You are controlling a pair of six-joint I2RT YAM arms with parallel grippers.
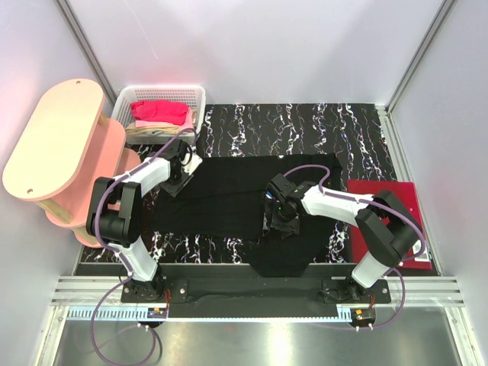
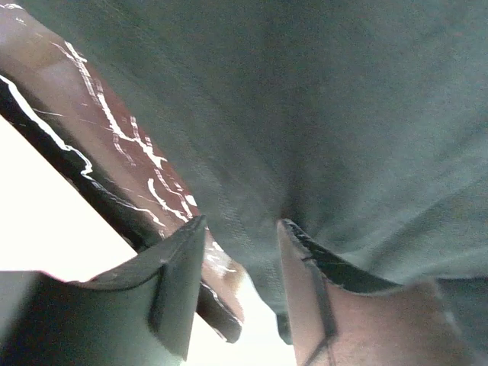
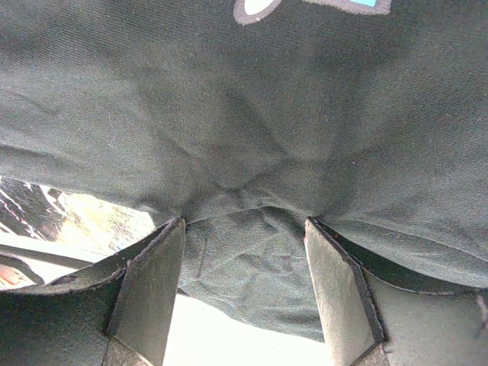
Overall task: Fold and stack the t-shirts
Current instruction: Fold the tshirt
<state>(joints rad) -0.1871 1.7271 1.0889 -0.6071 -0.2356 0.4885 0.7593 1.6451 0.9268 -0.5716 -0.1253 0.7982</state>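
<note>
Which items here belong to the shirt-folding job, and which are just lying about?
Job: black t-shirt, pink t-shirt, white mesh basket.
Lying about: pink shelf unit, marbled table top.

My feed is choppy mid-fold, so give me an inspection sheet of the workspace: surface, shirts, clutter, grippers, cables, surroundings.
Surface: black table top with white marbled streaks, its middle covered by cloth.
Job's things: black soft-cloth t-shirt spread across the centre; bright pink t-shirt in the white plastic mesh basket at the far left.
Clutter: beige cloth under the pink shirt.
Grippers: left gripper at the black shirt's left edge, right gripper on its middle; both jaws apart, cloth between.
Cables: purple cable looped along each arm.
Surroundings: peach oval three-tier shelf at left; flat red board at the right; white walls.
</note>
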